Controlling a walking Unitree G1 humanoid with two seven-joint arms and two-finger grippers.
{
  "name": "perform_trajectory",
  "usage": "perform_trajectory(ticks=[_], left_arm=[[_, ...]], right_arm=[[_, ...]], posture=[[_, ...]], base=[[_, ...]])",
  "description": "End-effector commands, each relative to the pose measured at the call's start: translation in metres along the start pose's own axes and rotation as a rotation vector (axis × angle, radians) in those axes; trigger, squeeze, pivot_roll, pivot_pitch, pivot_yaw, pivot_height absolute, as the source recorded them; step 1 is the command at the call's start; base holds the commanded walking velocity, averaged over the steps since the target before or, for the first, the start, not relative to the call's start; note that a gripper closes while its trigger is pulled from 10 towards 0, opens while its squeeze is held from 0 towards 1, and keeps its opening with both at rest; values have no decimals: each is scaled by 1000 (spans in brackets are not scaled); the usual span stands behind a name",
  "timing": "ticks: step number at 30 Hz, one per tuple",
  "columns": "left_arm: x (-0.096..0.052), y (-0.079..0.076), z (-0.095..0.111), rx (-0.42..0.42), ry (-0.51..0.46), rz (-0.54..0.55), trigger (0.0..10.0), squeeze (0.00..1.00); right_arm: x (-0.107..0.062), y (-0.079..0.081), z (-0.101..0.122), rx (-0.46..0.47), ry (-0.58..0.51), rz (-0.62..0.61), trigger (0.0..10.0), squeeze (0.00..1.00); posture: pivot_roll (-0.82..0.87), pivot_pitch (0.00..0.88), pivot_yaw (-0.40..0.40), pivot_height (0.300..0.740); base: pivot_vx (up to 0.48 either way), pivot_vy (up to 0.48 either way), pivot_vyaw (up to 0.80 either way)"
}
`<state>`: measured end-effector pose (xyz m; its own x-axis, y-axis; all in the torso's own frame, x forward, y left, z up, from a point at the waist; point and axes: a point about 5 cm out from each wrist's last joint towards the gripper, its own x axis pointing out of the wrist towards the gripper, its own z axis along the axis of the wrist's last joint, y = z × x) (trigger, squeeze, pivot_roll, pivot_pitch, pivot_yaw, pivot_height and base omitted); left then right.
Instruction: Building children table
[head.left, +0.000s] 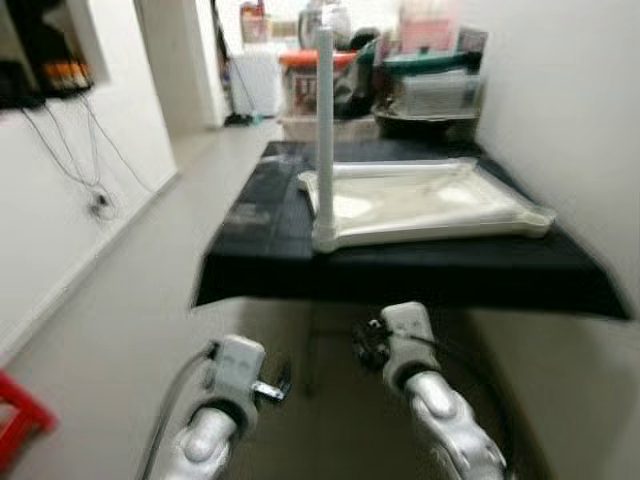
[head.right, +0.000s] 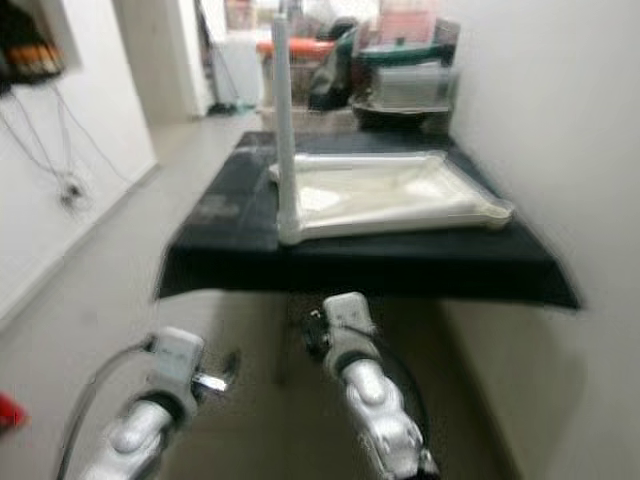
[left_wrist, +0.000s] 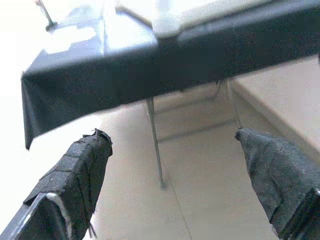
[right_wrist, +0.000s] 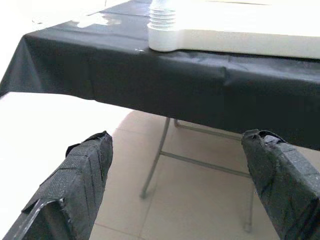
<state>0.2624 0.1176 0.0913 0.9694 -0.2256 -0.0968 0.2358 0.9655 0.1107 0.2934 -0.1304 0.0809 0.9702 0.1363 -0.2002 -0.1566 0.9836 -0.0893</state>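
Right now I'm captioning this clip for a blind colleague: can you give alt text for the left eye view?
A white tabletop lies upside down on a black-covered table, with one white leg standing upright from its near left corner. Below, the left gripper and right gripper hang low, short of the table, fingers open and empty. Cluttered boxes sit behind.

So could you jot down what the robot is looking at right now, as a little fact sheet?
Work surface: folding table with black cloth
On it: white tabletop lying upside down
Fitted part: one white leg standing upright at its near left corner
Left end effector: open, held low before the table edge, holding nothing
Right end effector: open, also low before the table, holding nothing
Behind the table: stacked bins and clutter
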Motion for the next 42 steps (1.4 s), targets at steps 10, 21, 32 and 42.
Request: perform_trajectory(ticks=[10,21,32,42], left_arm=[[5,3,-11,9,23,14,10000,0],[5,5,-11,14,13,19,10000,0],[4,15,-8,-22,-19,123,10000,0],[2,13,-9,-14,-24,128,10000,0]], right_arm=[[8,0,1,-2,-27,-5,10000,0],[7,4,5,16,-58,0,10000,0],[6,11,11,-17,-107,74,10000,0],[5,10,6,-14,-96,85,10000,0]], posture=[[-22,0,-24,740],[-23,0,4,740],[-17,0,-19,740],[-12,0,-22,740]], base=[[0,0,0],[0,0,0],[0,0,-291],[110,0,0]])
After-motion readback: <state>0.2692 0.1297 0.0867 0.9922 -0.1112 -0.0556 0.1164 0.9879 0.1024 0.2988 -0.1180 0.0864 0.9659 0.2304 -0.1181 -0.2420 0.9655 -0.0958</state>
